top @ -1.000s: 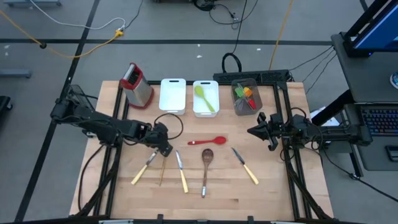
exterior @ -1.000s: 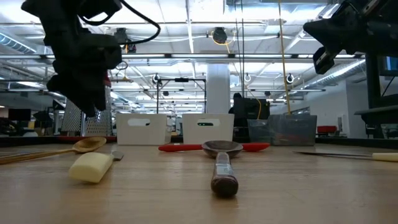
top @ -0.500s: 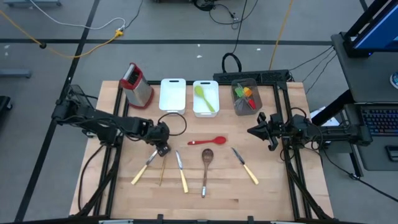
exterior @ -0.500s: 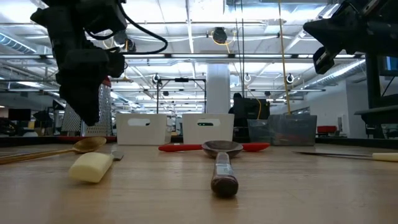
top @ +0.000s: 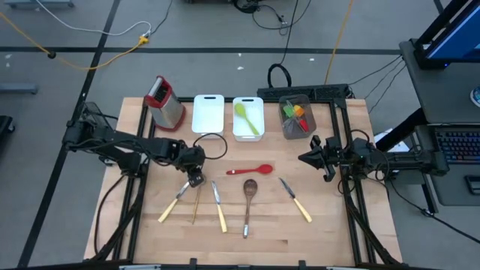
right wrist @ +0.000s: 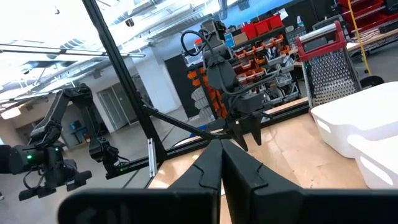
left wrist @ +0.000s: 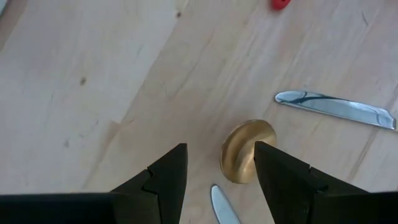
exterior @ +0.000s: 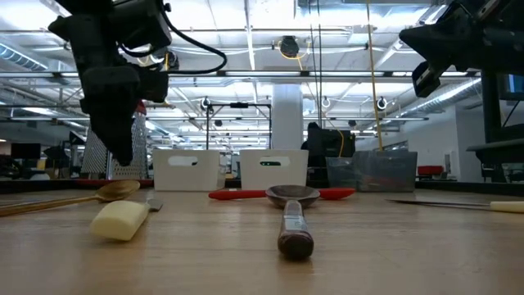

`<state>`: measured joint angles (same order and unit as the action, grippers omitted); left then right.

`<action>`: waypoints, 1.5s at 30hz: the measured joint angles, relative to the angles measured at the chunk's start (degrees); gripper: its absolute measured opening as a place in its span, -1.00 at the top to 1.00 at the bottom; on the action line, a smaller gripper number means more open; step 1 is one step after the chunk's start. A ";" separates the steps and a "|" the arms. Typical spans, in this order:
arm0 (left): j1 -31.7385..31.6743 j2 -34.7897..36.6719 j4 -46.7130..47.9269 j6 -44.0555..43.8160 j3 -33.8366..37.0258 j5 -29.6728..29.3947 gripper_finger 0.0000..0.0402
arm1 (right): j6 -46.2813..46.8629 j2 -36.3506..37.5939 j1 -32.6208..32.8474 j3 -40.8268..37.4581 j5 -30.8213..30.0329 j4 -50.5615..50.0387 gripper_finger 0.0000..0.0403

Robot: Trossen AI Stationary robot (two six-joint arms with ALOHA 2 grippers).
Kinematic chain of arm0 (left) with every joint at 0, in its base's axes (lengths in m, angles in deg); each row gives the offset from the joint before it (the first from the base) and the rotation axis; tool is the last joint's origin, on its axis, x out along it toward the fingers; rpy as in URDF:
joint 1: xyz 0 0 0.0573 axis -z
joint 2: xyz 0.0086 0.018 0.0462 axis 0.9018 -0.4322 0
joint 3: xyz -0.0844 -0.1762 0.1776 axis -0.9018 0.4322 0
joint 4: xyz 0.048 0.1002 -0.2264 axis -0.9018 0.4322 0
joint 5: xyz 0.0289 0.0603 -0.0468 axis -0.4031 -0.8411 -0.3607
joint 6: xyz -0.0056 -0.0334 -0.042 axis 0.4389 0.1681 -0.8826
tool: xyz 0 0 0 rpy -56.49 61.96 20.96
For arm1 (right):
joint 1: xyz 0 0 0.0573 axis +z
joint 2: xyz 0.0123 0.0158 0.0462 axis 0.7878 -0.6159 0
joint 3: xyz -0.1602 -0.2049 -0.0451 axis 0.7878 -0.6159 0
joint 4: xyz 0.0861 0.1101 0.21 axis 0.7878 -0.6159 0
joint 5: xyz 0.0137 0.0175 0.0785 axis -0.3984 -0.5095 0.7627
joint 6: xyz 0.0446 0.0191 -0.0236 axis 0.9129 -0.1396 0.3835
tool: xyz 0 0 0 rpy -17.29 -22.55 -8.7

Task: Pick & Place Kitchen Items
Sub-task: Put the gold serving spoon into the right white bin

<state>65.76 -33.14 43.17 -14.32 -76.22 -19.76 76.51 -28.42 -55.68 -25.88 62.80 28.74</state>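
My left gripper (top: pixel 196 179) hangs open, pointing down over the bowl of the gold spoon (left wrist: pixel 247 151), which lies flat on the table (top: pixel 135 225); the bowl sits beside one finger, apart from it. Around it lie cream-handled knives (top: pixel 173 203) (top: pixel 219 208) (top: pixel 297 199), a wooden spoon (top: pixel 248 201) and a red spoon (top: pixel 251 171). A green spatula (top: pixel 247 118) lies in a white tray (top: pixel 247 135). My right gripper (top: pixel 312 159) is shut and empty, held above the table's right side.
A red-topped grater (top: pixel 165 102) stands at the far left, next to a second white tray (top: pixel 208 115). A grey bin (top: pixel 295 116) with green, orange and red utensils stands at the far right. Bare table lies along the near edge.
My left gripper has gone down a little over the gold spoon's bowl and tipped to point more steeply down, staying open. Nothing on the table has moved.
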 joint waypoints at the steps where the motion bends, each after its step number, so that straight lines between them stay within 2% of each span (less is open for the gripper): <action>1: -0.02 0.00 -0.11 0.25 0.06 0.00 0.05 | 0.01 -0.01 0.00 0.00 0.00 0.01 1.00; 8: -0.02 0.00 -4.12 -0.37 3.42 2.82 0.05 | -0.01 -0.01 0.00 0.00 -0.01 0.01 1.00; 13: -0.02 -0.02 -4.79 -0.18 4.11 2.41 0.05 | -0.01 0.00 0.00 0.00 -0.04 0.01 1.00; 26: -0.07 -9.71 -9.38 0.18 3.91 3.02 0.05 | 1.63 -0.02 0.00 0.00 -0.06 -0.08 1.00; 36: -0.13 -10.10 -10.10 -1.09 3.94 4.41 0.06 | 1.87 -0.02 0.00 0.00 -0.07 -0.11 1.00; 39: -0.13 -10.12 -10.19 -1.09 3.98 4.48 0.20 | 1.87 -0.02 0.00 0.00 -0.07 -0.10 1.00; 45: -0.11 -10.25 -11.83 -1.09 4.05 6.64 0.74 | 1.89 -0.02 0.00 0.00 -0.07 -0.10 1.00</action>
<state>65.65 -43.39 31.34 -15.41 -72.17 -13.13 78.40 -28.44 -55.68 -25.88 62.73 28.63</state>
